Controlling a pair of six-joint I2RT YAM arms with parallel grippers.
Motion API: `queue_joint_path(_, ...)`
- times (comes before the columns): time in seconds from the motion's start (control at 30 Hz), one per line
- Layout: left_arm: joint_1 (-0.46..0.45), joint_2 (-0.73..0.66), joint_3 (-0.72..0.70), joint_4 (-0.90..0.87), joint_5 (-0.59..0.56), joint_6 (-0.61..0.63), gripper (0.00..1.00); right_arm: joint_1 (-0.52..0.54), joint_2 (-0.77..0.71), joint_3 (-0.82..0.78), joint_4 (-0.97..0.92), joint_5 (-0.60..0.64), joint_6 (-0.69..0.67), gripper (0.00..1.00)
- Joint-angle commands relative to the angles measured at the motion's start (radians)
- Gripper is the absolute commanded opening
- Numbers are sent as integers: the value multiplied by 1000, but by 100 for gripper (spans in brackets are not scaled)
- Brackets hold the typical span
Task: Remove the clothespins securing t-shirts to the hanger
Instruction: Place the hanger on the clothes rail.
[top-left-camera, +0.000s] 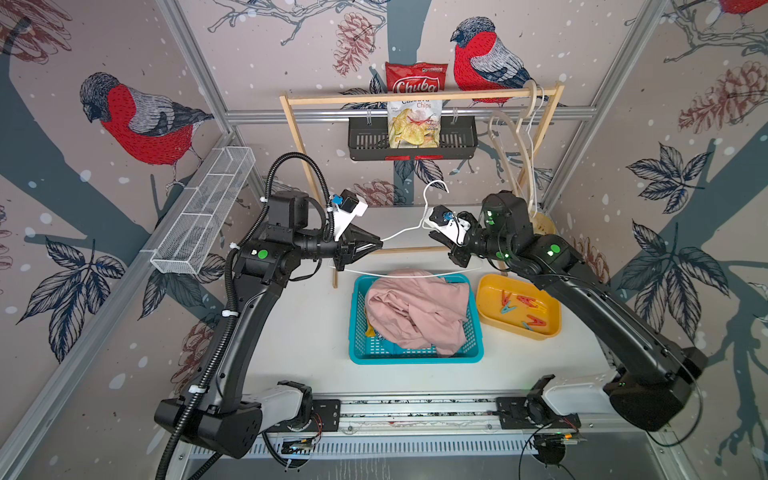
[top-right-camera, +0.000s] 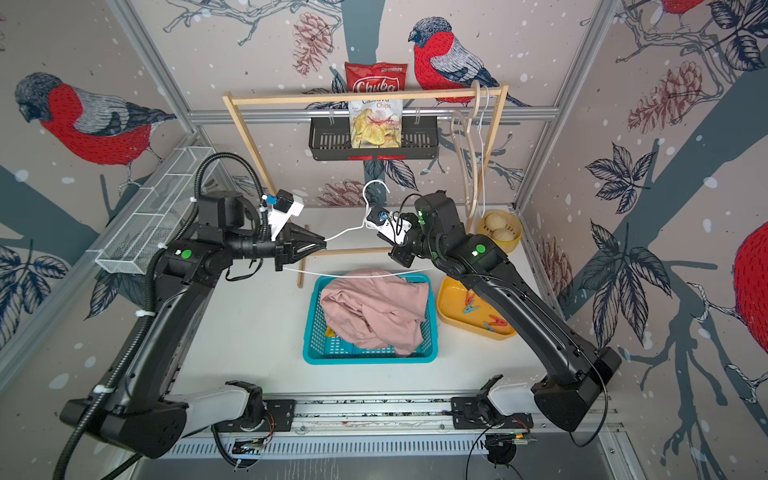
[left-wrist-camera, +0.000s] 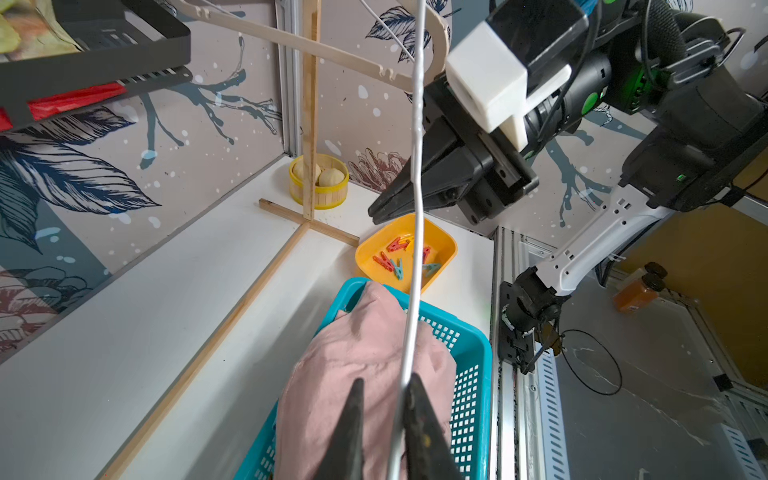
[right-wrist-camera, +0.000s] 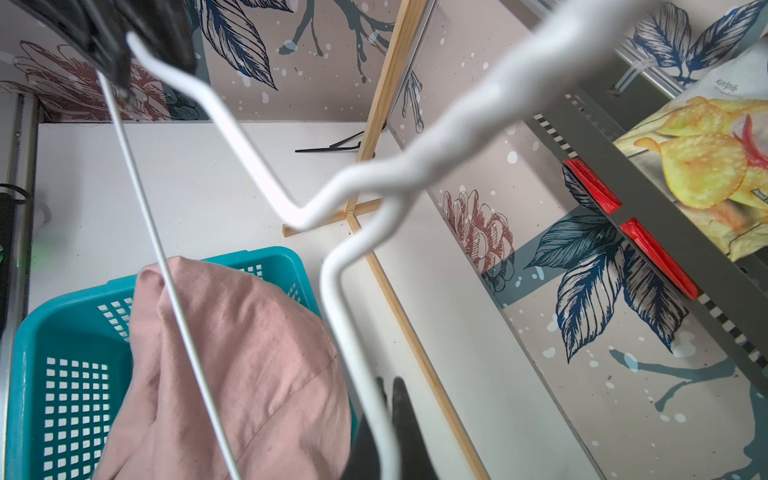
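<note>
Shoulders of my two arms sit closest to the lens, on the rail (top-left-camera: 415, 411) at 6 o'clock. From there my left arm (top-left-camera: 249, 332) and right arm (top-left-camera: 615, 320) reach in over the white table (top-left-camera: 299, 332), where a white wire hanger (right-wrist-camera: 415, 174) hangs in the air between them.

My right gripper (right-wrist-camera: 388, 395) is clamped on the hanger's sloping shoulder, at 3 o'clock of its hook. My left gripper (left-wrist-camera: 386, 380) sits at the hanger's 9 o'clock corner. The wire runs between its two fingers (left-wrist-camera: 419, 415), against one of them with a slim gap to the other, and whether they pinch it I cannot tell.

Beneath the hanger's bottom bar, at the table's centre, a pale pink t-shirt (top-left-camera: 415, 311) lies heaped in a teal basket (top-left-camera: 357, 324). A corner of yellow cloth (top-left-camera: 370, 328) shows under it at 9 o'clock.

The clothespins (top-left-camera: 528, 300), red-pink and light blue, lie loose in a yellow tray (top-left-camera: 490, 299) just beside the basket at 3 o'clock.

At 12 o'clock stands a wooden rack (top-left-camera: 332, 99), and behind it a dark slotted shelf (top-left-camera: 365, 141) hooked on the metal rail holds a bag of chips (top-left-camera: 413, 124). Pale hangers (left-wrist-camera: 291, 39) dangle from the rack's top bar at 1 o'clock.
</note>
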Motion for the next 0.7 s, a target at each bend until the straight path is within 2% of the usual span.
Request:
queue_joint_path(0.0, 1, 8, 0, -30, 0, 9, 10, -7, 5, 14, 26, -62, 30, 0)
queue_joint_path(0.1, 1, 14, 7, -29, 8, 8, 0, -17, 13, 14, 20, -59, 29, 0)
queue_joint_path(0.17, 1, 17, 13, -23, 4, 3, 0, -19, 13, 11, 29, -43, 36, 0)
queue_joint_path(0.2, 1, 20, 18, -20, -1, -5, 0, -19, 12, 3, 44, -21, 45, 4)
queue_joint_path(0.27, 3, 24, 31, -16, -8, -16, 0, -19, 3, -21, 93, 37, 64, 18)
queue_joint_path(0.33, 4, 20, 30, 10, -17, -36, 0, -19, -7, -60, 160, 121, 82, 39)
queue_joint_path(0.37, 6, 16, 24, 30, -22, -52, 0, -19, -11, -71, 182, 152, 88, 46)
queue_joint_path(0.53, 13, 15, -3, 128, -52, -140, 0, -19, -6, -87, 233, 222, 101, 69)
queue_joint_path(0.67, 12, 19, -14, 181, -111, -190, 0, -16, -6, -95, 265, 250, 103, 79)
